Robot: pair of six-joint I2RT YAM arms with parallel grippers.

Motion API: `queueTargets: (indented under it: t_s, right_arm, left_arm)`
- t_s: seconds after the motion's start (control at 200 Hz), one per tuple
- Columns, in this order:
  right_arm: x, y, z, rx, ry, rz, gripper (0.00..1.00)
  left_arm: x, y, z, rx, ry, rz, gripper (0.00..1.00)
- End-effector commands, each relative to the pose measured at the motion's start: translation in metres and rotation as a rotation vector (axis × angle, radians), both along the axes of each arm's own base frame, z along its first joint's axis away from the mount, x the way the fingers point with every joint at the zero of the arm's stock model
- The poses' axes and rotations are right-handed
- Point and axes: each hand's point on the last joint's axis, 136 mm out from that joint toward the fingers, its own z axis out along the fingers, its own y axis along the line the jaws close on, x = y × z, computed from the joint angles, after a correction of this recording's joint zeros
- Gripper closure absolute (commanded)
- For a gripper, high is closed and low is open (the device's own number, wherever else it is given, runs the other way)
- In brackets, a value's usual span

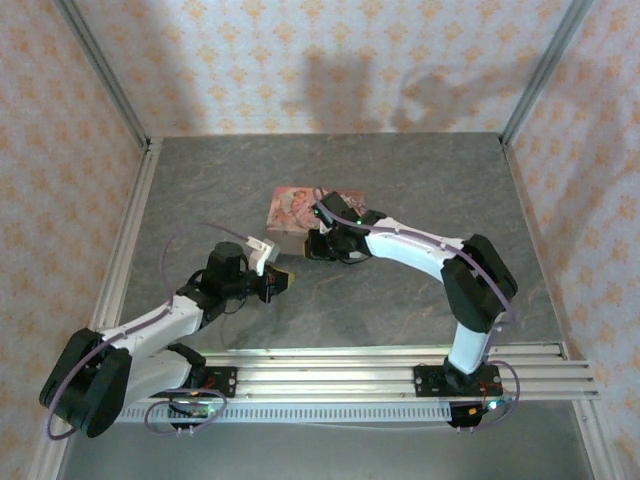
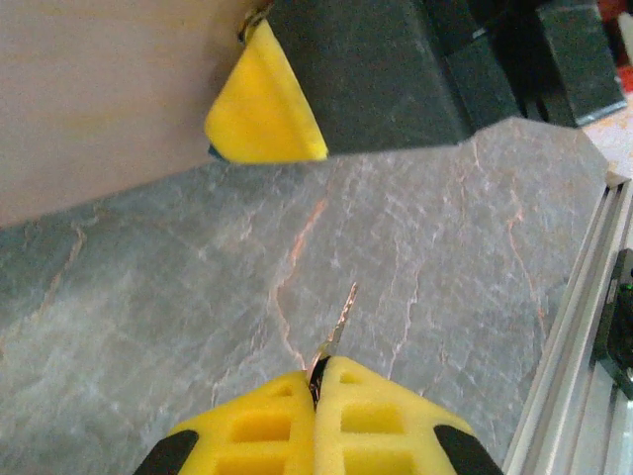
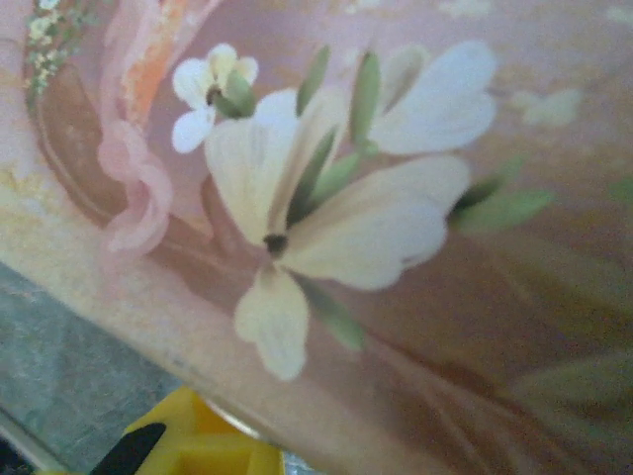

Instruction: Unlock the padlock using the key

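My left gripper (image 1: 283,282) (image 2: 318,376) is shut on the key (image 2: 341,319), whose thin metal blade pokes forward above the grey table. It points toward my right gripper (image 1: 316,244), which sits at the near edge of the pink illustrated tin (image 1: 298,206) (image 3: 396,198). In the left wrist view one yellow finger (image 2: 265,109) of the right gripper shows beside the tin's side (image 2: 99,89). Small dark teal and brass slivers of the padlock (image 2: 214,151) peek from behind that finger. Most of the padlock is hidden. The right wrist view shows one yellow finger (image 3: 193,445) under the tin's flowered lid.
The grey stone-patterned table (image 1: 420,190) is enclosed by patterned walls with metal corner posts. An aluminium rail (image 1: 400,360) (image 2: 584,336) runs along the near edge, nearer than my left gripper. The right arm's dark body (image 2: 396,69) looms beyond the key.
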Motion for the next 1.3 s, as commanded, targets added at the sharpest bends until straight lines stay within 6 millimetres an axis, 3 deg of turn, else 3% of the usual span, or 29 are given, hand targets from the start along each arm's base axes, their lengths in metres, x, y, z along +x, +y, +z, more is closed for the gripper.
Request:
queueTargets:
  t_s: [0.0, 0.365, 0.706, 1.291]
  right_arm:
    - [0.002, 0.010, 0.048, 0.130, -0.040, 0.031, 1.00]
    - [0.006, 0.006, 0.052, 0.246, -0.008, -0.017, 1.00]
    - [0.006, 0.015, 0.061, 0.338, 0.005, -0.011, 1.00]
    - [0.005, 0.012, 0.070, 0.399, 0.020, -0.021, 1.00]
  left_arm:
    - [0.015, -0.007, 0.023, -0.065, -0.124, 0.009, 1.00]
    - [0.027, 0.008, 0.016, -0.210, -0.025, 0.118, 1.00]
    - [0.034, 0.005, 0.031, -0.340, 0.018, 0.138, 1.00]
    - [0.034, 0.007, 0.023, -0.310, -0.055, 0.096, 1.00]
